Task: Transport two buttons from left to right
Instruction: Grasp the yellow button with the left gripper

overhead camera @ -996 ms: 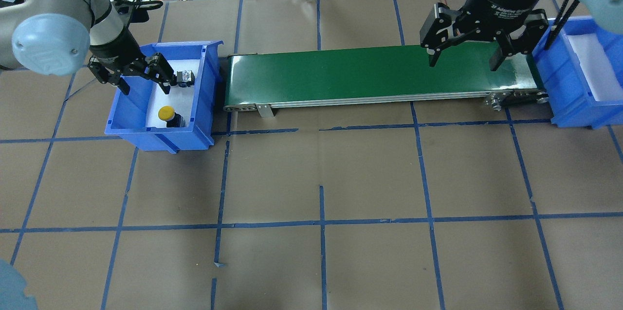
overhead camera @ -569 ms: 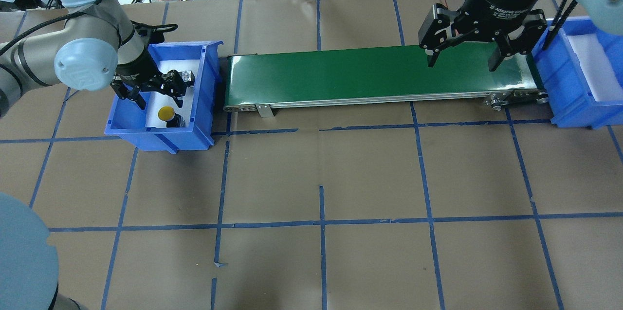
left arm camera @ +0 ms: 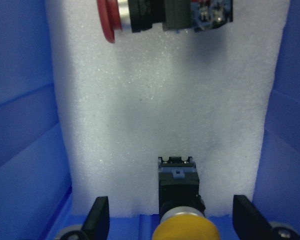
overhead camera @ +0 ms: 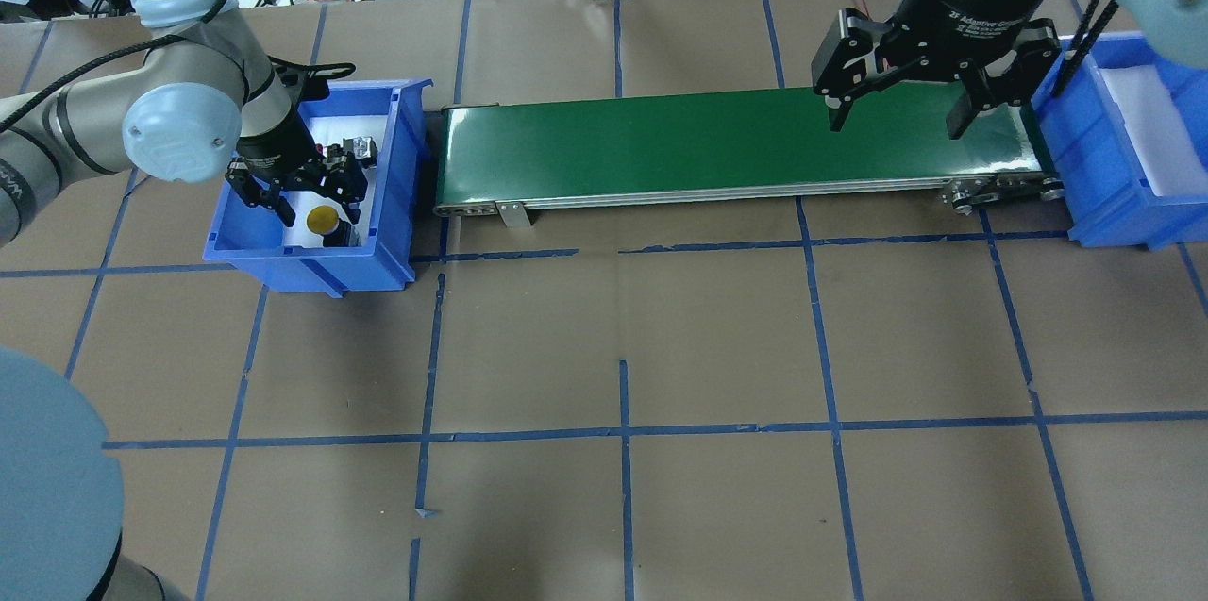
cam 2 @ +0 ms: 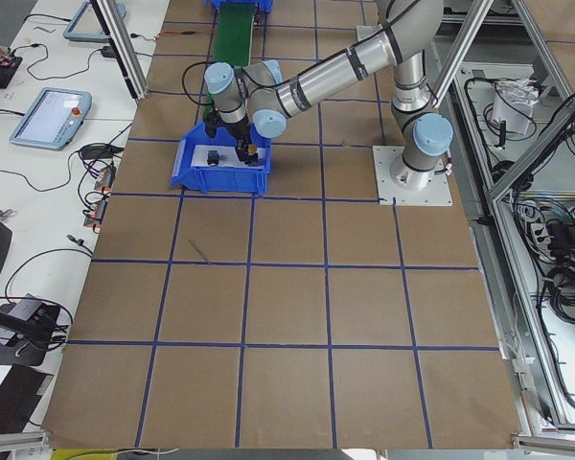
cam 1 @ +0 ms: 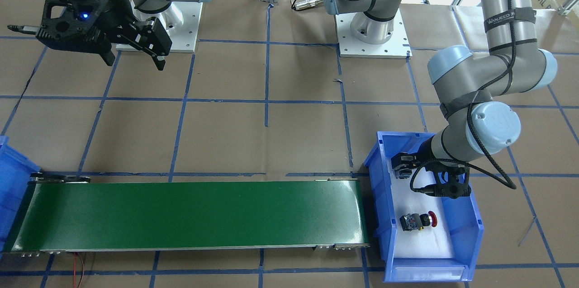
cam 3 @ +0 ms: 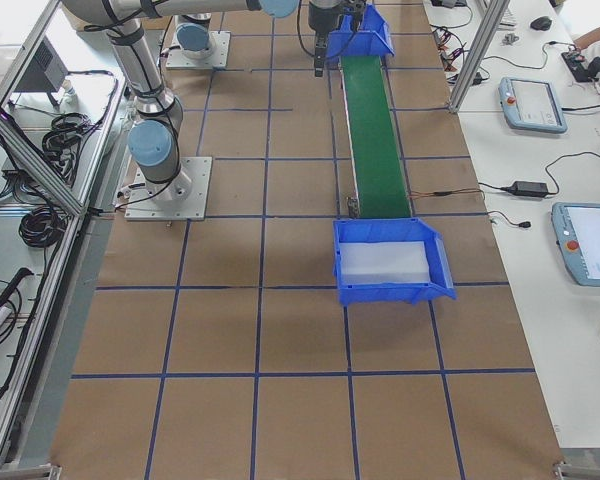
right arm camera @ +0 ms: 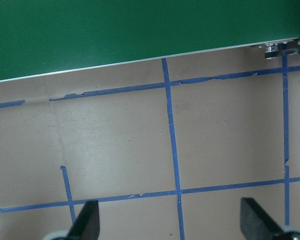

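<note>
Left gripper [left arm camera: 171, 220]: jaws wide, empty, straddling the yellow button [overhead camera: 323, 220] in the left bin [overhead camera: 311, 273]. Red button [cam 1: 418, 221] lies nearby, apart. Right gripper [overhead camera: 897, 125]: wide, empty, over the table beside the conveyor [overhead camera: 661, 148]. Neither button transported; both moves outstanding.

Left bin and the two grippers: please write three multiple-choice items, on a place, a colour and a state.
1. Where do the yellow button and the red button lie?
A) on the green belt
B) in the left bin
C) on the bare table

2. Which cap sits between the left gripper's jaws?
A) yellow
B) red
C) green

3. The right gripper's jaws are:
A) shut on a button
B) shut, empty
C) open, empty

Key: 1 B, both lie inside its walls; 2 A, the wrist view shows it; 3 C, jaws apart, nothing between.
</note>
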Motion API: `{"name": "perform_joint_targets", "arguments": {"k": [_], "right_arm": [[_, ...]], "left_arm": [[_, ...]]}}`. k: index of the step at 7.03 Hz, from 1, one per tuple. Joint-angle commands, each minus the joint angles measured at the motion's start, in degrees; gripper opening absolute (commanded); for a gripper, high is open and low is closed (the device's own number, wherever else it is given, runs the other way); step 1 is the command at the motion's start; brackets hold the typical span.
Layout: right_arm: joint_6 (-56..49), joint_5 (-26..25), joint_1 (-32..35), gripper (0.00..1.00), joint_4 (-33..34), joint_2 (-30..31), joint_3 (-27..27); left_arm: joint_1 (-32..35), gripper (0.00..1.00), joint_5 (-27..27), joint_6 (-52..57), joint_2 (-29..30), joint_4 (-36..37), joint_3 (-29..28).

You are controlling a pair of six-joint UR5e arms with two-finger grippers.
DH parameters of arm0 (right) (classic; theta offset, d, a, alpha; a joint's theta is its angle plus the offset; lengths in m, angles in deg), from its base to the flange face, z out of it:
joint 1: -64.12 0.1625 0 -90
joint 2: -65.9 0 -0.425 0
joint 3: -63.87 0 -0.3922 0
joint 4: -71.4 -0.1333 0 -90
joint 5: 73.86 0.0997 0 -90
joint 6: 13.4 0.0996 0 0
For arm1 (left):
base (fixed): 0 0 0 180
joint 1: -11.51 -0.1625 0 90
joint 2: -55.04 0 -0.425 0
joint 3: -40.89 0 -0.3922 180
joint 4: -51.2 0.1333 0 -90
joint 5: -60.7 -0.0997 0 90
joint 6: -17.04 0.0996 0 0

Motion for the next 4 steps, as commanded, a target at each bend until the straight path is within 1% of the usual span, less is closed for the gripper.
{"name": "perform_joint_targets", "arguments": {"k": [1,2,3,4], "right_arm": [[0.01,-0.05,0.00,1.00,0.08,-0.17,-0.06],[0.01,0.12,0.00,1.00,0.00,0.08,-0.06],[-0.25,-0.31,0.00,1.00,0.00,-0.26,-0.06],[-0.69,-0.58,-0.26,1.00,0.00,-0.79,-0.32]], "left_arm": [[0.16,0.28,0.07,0.07,-0.62,-0.19,0.40],[0.24,0.25,0.16,0.07,-0.88,-0.45,0.32],[0.25,0.25,0.24,0.07,-1.32,-1.76,-1.25],[0.33,0.25,0.24,0.07,-1.67,-4.56,-5.18]]}}
